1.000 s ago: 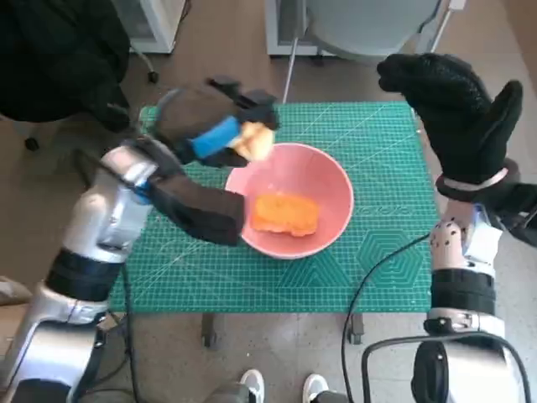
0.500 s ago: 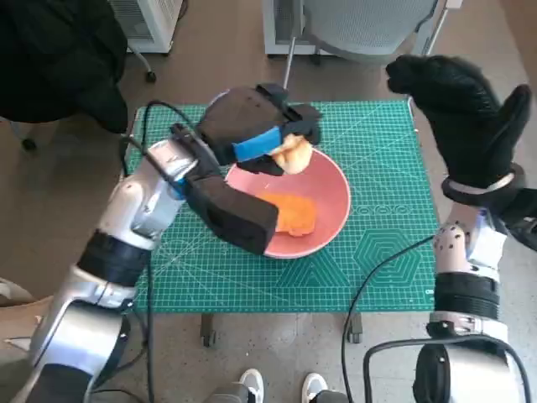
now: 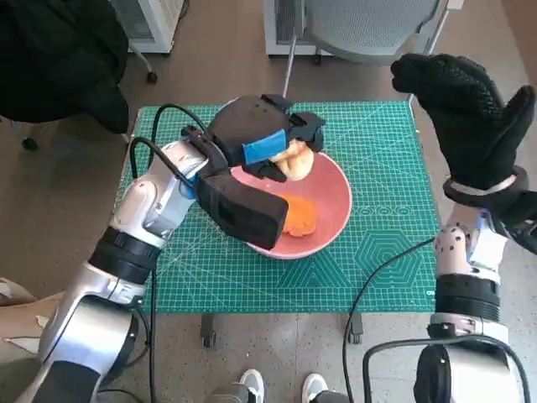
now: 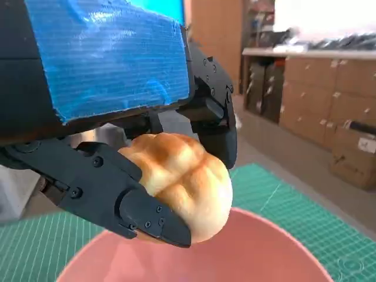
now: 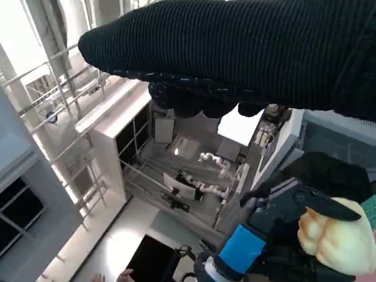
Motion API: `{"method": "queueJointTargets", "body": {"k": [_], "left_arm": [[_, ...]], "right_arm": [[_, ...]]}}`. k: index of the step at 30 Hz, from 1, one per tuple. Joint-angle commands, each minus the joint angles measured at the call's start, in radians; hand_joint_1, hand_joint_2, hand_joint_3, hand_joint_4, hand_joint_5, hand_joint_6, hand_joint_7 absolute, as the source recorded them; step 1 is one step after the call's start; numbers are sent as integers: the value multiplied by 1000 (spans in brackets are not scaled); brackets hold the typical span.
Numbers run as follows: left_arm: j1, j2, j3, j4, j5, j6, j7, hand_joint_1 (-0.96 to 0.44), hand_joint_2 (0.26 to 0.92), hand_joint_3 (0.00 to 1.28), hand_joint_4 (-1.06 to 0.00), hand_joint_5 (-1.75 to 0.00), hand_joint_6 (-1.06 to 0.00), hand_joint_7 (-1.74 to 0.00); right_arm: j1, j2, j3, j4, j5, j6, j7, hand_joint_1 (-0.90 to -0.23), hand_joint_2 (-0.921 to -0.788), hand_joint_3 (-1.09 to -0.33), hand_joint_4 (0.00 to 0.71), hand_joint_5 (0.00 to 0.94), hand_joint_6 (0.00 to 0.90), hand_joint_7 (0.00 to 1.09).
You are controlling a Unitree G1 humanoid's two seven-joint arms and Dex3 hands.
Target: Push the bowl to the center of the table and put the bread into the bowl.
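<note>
A pale golden bread roll (image 3: 295, 159) (scored top) hangs over the far rim of the pink bowl (image 3: 331, 214).

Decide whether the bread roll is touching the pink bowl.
Apart. The left wrist view shows the bread roll held in the left hand's fingers, above the pink bowl.

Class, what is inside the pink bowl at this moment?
An orange piece of food lies in the bowl, partly hidden by the left hand. The bread is not in it yet: the left hand holds it above the bowl's far rim.
</note>
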Motion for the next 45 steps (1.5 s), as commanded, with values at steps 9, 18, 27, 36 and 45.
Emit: {"method": "queueJointTargets", "body": {"k": [9, 18, 27, 36, 45], "left_arm": [[23, 6, 2, -49, -8, 133, -82, -372, 862, 19, -193, -57, -216, -419], [47, 44, -7, -47, 30, 71, -12, -638, 905, 14, -133, -2, -176, -317], [58, 71, 17, -4, 11, -17, 62, -697, 918, 22, -71, 0, -166, -283], [86, 90, 57, 0, -23, -71, 100, -731, 921, 124, -53, -1, -169, -248], [142, 148, 166, -73, -135, -124, 92, -730, 921, 260, -77, -9, -202, -217]], "right_arm": [[23, -10, 0, -4, -4, 23, -4, -726, -921, -789, 260, 0, 340, 5], [16, -8, -3, 0, 5, 29, 7, -726, -921, -787, 260, 2, 345, 6], [5, -9, -4, 14, 5, 24, 15, -725, -921, -783, 262, 2, 346, 7], [-5, -4, -2, 29, -2, 7, 20, -725, -921, -784, 268, 4, 347, 7], [-14, -5, 5, 26, -8, 7, 15, -729, -921, -788, 275, 6, 344, 5]]}}
